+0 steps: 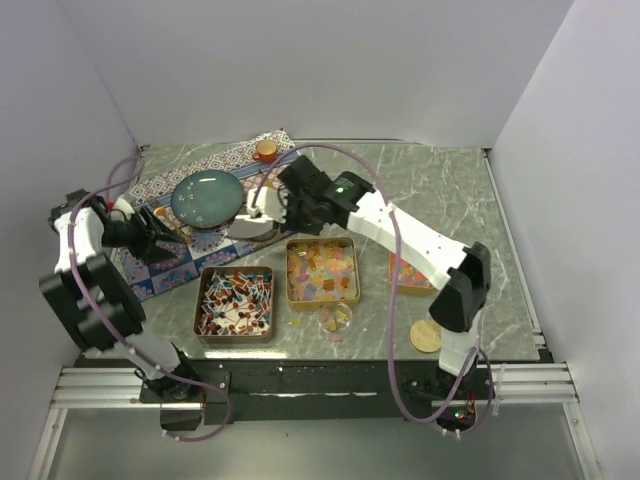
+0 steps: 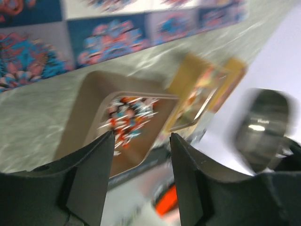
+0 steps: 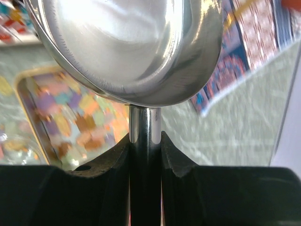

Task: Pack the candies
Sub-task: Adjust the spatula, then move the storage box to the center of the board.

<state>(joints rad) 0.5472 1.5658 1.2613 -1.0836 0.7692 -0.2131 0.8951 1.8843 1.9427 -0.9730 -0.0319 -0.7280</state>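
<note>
I'm looking down on a grey-green marbled table (image 1: 450, 200) filling the middle of the frame. Plain white panels box it in: a back wall (image 1: 330, 60) across the top, a side wall (image 1: 50, 100) at far left, another wall (image 1: 580, 150) at far right. The light is soft and even. Aluminium rails (image 1: 300, 385) run along the bottom, with a dull grey surface (image 1: 330, 455) beneath.

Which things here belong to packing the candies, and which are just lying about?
Job: red-white-black candies; pastel square candies; bright pink-orange candies; gold tins holding them; metal scoop, clamped in the right gripper.
Lying about, apparently: cork disc; teal plate; patterned mat; small orange cup.
</note>
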